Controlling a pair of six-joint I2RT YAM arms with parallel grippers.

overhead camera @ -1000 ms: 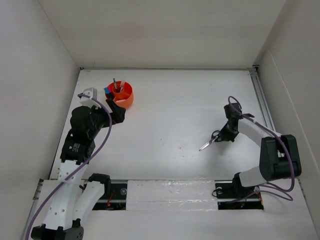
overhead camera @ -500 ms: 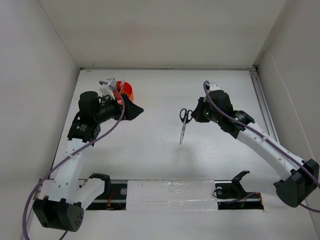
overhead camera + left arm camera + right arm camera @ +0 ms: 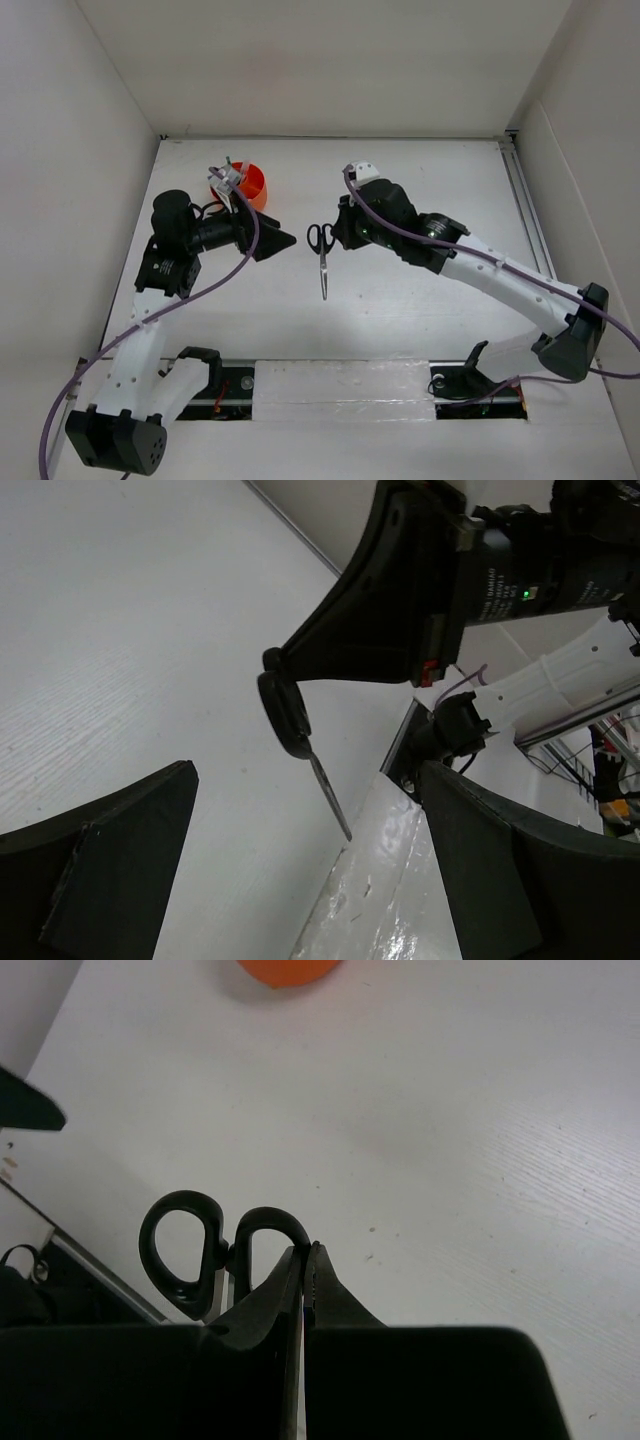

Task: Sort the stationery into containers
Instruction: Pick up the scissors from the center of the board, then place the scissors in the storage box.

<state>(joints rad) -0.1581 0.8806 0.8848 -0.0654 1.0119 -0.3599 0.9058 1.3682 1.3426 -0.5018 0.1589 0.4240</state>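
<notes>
My right gripper (image 3: 338,232) is shut on one handle ring of the black-handled scissors (image 3: 322,252) and holds them above the middle of the table, blade hanging toward the near edge. In the right wrist view the jaws (image 3: 308,1252) pinch the right ring of the scissors (image 3: 185,1250). My left gripper (image 3: 287,242) is open and empty, pointing right at the scissors from a short gap. In the left wrist view the scissors (image 3: 290,715) hang under the right gripper (image 3: 285,665), ahead of my open left gripper (image 3: 308,772). The orange organiser (image 3: 256,181) stands behind the left wrist, partly hidden.
The organiser's edge shows at the top of the right wrist view (image 3: 290,968). White walls enclose the table on the left, back and right. A glossy white strip (image 3: 340,385) runs along the near edge between the arm bases.
My right arm carried the scissors from the right side leftward to the table's middle. My left arm swung away from the organiser and now points right at the scissors.
</notes>
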